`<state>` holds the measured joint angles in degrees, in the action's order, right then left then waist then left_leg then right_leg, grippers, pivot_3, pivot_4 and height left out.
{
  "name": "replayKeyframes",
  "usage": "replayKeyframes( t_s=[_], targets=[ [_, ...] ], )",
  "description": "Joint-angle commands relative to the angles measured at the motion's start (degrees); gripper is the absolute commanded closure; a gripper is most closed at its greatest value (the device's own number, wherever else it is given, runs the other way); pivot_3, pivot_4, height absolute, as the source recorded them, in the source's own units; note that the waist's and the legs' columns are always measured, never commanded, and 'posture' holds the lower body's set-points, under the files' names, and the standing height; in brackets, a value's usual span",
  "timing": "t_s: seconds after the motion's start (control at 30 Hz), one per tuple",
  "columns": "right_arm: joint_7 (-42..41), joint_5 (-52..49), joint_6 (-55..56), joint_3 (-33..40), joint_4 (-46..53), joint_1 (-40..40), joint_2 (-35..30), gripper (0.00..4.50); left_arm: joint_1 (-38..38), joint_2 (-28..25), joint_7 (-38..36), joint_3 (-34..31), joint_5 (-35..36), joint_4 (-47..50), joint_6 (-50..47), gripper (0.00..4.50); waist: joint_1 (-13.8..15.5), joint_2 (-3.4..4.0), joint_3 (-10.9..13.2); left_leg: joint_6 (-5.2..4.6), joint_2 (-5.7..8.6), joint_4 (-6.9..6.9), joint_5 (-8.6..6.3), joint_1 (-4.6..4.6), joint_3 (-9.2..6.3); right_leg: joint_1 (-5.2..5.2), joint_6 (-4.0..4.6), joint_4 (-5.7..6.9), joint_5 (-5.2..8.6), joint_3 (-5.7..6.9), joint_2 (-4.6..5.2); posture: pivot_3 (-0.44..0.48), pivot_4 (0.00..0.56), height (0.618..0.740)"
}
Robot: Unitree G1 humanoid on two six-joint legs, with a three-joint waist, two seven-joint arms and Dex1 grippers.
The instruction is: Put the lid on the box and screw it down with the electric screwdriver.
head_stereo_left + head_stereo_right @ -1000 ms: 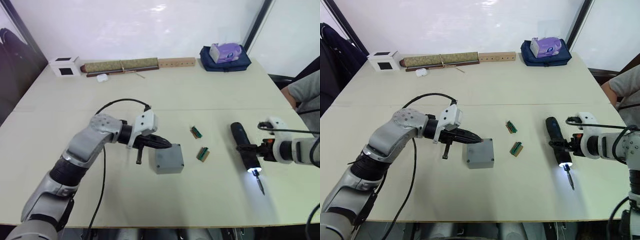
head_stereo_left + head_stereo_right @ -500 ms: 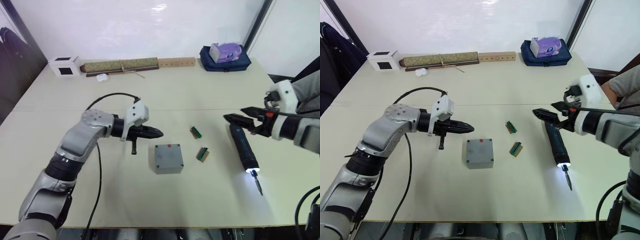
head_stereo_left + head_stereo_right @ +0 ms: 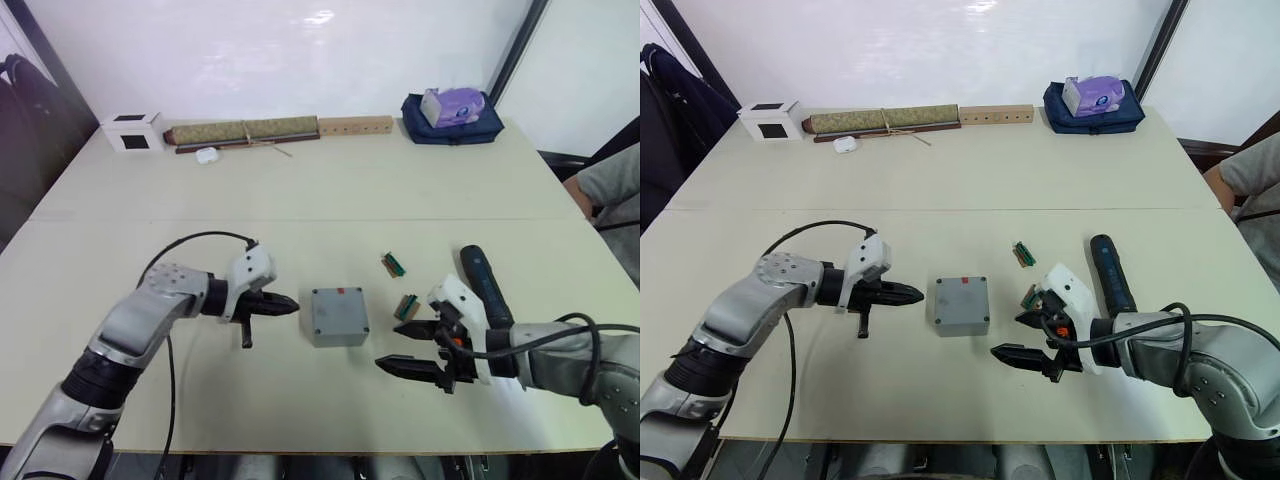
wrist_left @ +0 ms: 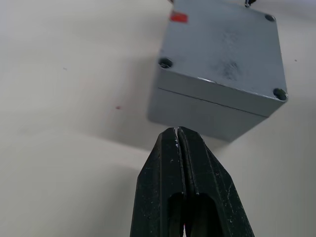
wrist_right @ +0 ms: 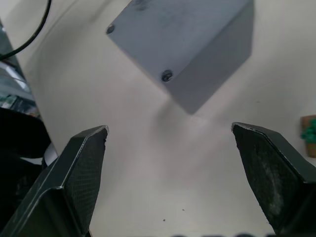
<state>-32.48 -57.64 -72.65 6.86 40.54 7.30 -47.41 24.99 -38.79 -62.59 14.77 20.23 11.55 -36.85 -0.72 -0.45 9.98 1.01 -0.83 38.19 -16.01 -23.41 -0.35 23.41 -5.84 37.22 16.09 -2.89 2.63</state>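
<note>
Now you are looking at the lid [image 4: 223, 47] seated on the box [image 3: 338, 316] mid-table, screws apparently in. Your left gripper [image 3: 290, 306] is pinched shut beside it; your right gripper [image 3: 404, 347] is spread wide, empty. Next, move your right gripper to the box, leaving the electric screwdriver [image 3: 483, 283] lying just behind.

- box [image 3: 338, 315]: grey, square, red sticker, mid surface
- lid [image 4: 226, 50]: seated flat on box, corner screws visible
- electric screwdriver [image 3: 1112, 274]: dark, lying flat to the box's right, apart from it
</note>
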Motion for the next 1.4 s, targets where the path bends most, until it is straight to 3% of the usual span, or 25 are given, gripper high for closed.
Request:
replayKeyframes(
  t_s=[0.03,0.47,0.63,0.77,1.07,1.2,1.4],
  targets=[
    [-2.43,4.77,4.2,-5.89,0.48,0.93,-1.98,0.33,0.84,0.74,0.64,0.52,-1.03,0.14,1.16,4.5,-0.03,-0.03,0.0,0.0,0.01,0.0,0.0,0.0,0.01,0.0,0.0,0.01,0.0,0.0,0.0,0.0,0.15,0.74],
    [-1.8,7.77,8.23,-12.29,-2.12,5.12,5.25,0.33,6.89,5.16,-1.24,2.86,-4.7,-10.23,7.36,4.5,0.03,-0.08,-0.02,0.01,0.07,0.03,0.01,0.02,0.0,-0.01,0.0,0.04,-0.01,0.02,-0.01,0.0,0.15,0.74],
    [4.71,0.87,4.58,-10.09,-3.08,5.94,15.39,0.33,11.64,9.03,-1.1,3.39,-8.25,-19.81,13.25,4.5,-0.01,-0.12,-0.04,0.02,0.05,0.03,0.01,0.02,-0.05,0.0,0.0,0.09,-0.01,0.06,-0.06,0.0,0.15,0.74],
    [4.77,2.3,3.4,-10.14,-2.52,7.27,13.06,0.33,12.85,8.13,-1.68,3.26,-11.12,-24.3,16.55,4.5,-0.15,-0.12,-0.04,0.03,0.11,0.05,0.02,0.02,-0.01,0.0,0.0,0.14,-0.01,0.03,0.04,0.0,0.15,0.74],
    [0.22,6.13,6.97,-9.22,-2.23,7.54,3.59,0.33,7.75,0.76,-4.22,-0.6,-8.92,-18.02,11.45,4.5,-0.32,-0.13,-0.05,0.02,0.03,0.04,0.01,0.02,-0.02,0.03,0.0,0.14,-0.01,0.03,0.02,0.0,0.15,0.74],
    [-1.02,13.96,12.03,-15.09,-5.78,9.72,3.08,0.33,2.02,-3.59,-7.69,-0.63,-5.31,-6.92,5.4,4.5,-0.27,-0.13,-0.05,0.02,-0.03,0.03,0.01,0.03,-0.04,0.03,0.01,0.15,-0.01,0.04,-0.01,0.0,0.15,0.74],
    [-3.58,18.22,15.38,-19.82,-8.7,11.88,5.73,0.33,0.36,-0.72,-3.67,0.5,-6.23,-4.1,4.31,4.5,0.07,-0.14,-0.05,0.03,0.0,0.07,0.02,0.02,-0.02,0.01,0.01,0.16,-0.01,0.04,0.08,0.0,0.15,0.74]
  ],
)
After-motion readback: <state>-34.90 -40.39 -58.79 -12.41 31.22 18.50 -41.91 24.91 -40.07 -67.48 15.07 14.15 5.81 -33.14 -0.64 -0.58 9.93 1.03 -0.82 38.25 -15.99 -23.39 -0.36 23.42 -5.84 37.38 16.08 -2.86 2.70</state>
